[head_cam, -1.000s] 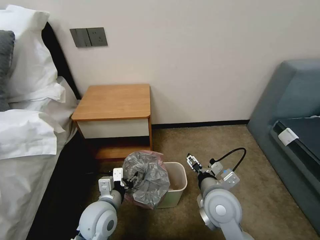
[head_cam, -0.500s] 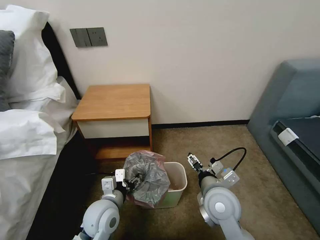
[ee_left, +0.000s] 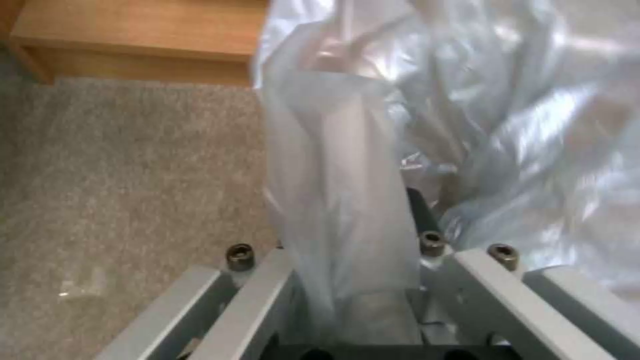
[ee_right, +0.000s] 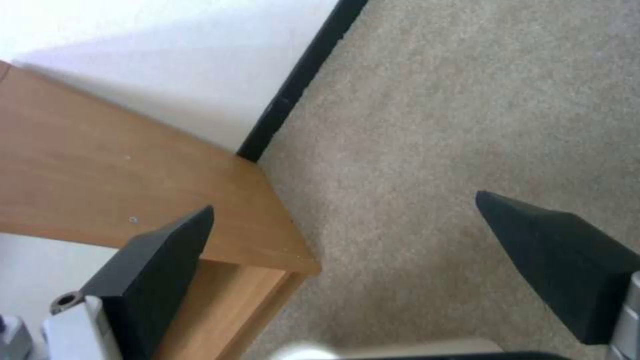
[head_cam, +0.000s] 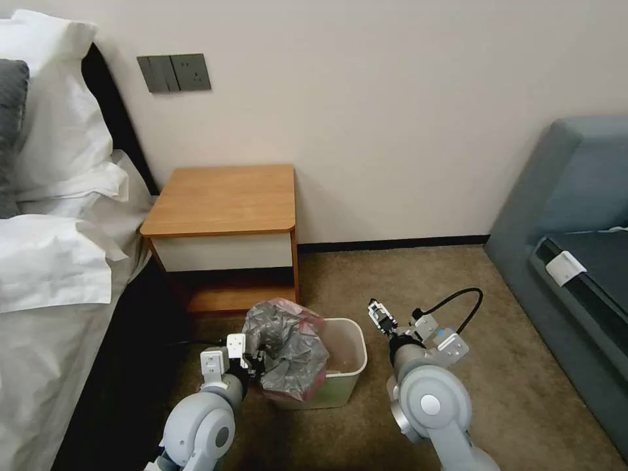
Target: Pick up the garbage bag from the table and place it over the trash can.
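The garbage bag (head_cam: 288,350), crinkly grey plastic with a pinkish rim, hangs bunched over the left half of the cream trash can (head_cam: 350,366), which stands on the carpet. My left gripper (head_cam: 252,360) is at the bag's left side and shut on it. In the left wrist view a fold of the bag (ee_left: 340,190) runs down between the fingers of that gripper (ee_left: 353,235). The right gripper (head_cam: 379,317) hovers open just right of the can, holding nothing; its dark pads (ee_right: 157,262) stand wide apart. The table (head_cam: 226,196) stands behind the can with a bare top.
A bed (head_cam: 52,275) with white pillows runs along the left. At the right edge stands a grey-blue sofa (head_cam: 575,216). The wall (head_cam: 392,131) is close behind the table. Open carpet (head_cam: 405,275) lies between the can and the sofa.
My left gripper has closed on the bag. The right arm has barely moved.
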Motion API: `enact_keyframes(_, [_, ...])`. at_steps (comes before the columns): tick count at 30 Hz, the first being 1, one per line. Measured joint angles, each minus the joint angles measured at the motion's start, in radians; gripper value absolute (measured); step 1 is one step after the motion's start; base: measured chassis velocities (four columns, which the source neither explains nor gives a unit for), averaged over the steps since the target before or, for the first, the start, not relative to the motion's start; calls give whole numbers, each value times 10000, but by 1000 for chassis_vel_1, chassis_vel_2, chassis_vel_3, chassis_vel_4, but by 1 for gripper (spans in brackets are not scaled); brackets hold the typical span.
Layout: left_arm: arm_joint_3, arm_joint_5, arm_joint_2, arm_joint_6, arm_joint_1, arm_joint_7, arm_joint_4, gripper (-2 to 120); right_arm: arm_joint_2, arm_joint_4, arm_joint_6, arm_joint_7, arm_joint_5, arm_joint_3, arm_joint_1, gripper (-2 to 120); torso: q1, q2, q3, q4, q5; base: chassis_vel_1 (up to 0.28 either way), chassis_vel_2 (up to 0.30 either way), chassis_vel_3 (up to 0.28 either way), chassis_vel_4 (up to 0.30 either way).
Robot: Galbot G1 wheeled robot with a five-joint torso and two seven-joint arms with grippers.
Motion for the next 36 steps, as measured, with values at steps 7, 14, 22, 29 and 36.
enact_keyframes(7, [-209, 1, -93, -1309, 486, 629, -142, 7, -70, 292, 2, -155, -102, -60, -8, 100, 0, 0, 0, 0, -1, 0, 0, 0, 0])
enact_keyframes(14, [-993, 612, -206, -3547, 1438, 2344, -503, 7, -1096, 1600, -427, -2269, -1187, -427, -65, 100, 0, 0, -1, 0, 0, 0, 0, 0, 0])
enact_keyframes(22, [-1243, 1644, -494, -5389, 2209, 3511, -742, 7, -3068, 2810, -1115, -4708, -1810, -1094, 456, 100, -1, 0, -1, 1, 0, 0, 0, 0, 0])
enact_keyframes(29, [-1211, 2212, -805, -6286, 2332, 3560, -777, 7, -3740, 3201, -1451, -4903, -1692, -2451, 627, 100, 0, 0, -1, 0, 0, 0, 0, 0, 0])
enact_keyframes(36, [-1220, 2435, -884, -6444, 2353, 3586, -990, 7, -3441, 3032, -1547, -3973, -1059, -3280, 826, 100, 0, 0, -1, 0, 0, 0, 0, 0, 0])
